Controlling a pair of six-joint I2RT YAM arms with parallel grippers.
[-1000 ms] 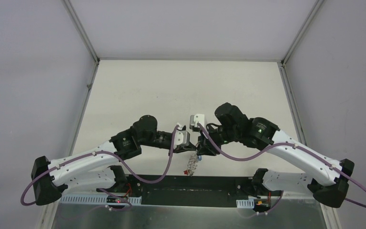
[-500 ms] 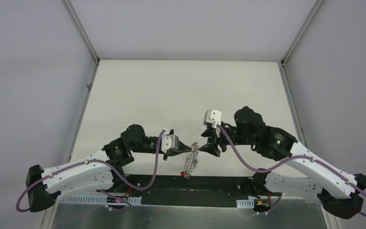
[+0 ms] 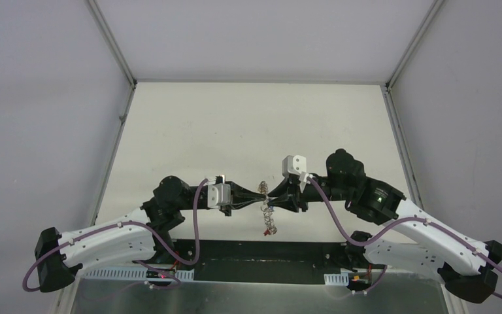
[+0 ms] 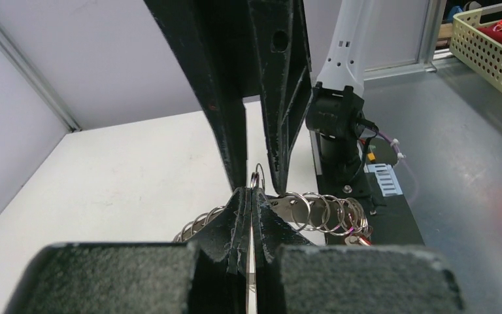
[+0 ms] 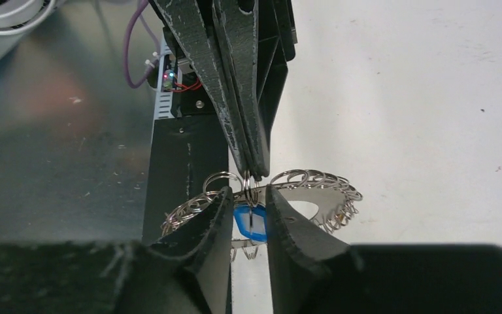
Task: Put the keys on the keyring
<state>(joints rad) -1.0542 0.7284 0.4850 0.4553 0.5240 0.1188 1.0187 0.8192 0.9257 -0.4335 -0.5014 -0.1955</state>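
Low in the middle of the top view the two arms meet tip to tip above the pale surface (image 3: 235,124). The left pincer (image 4: 251,197) is closed on a thin silver ring at the top of a chain of rings (image 4: 314,209), which fans out to both sides and hangs below the meeting point. The right pincer (image 5: 248,195) stands narrowly parted with the blue-tagged key (image 5: 250,224) in its gap, at the lower middle of the right wrist view; whether it presses on the tag cannot be told.
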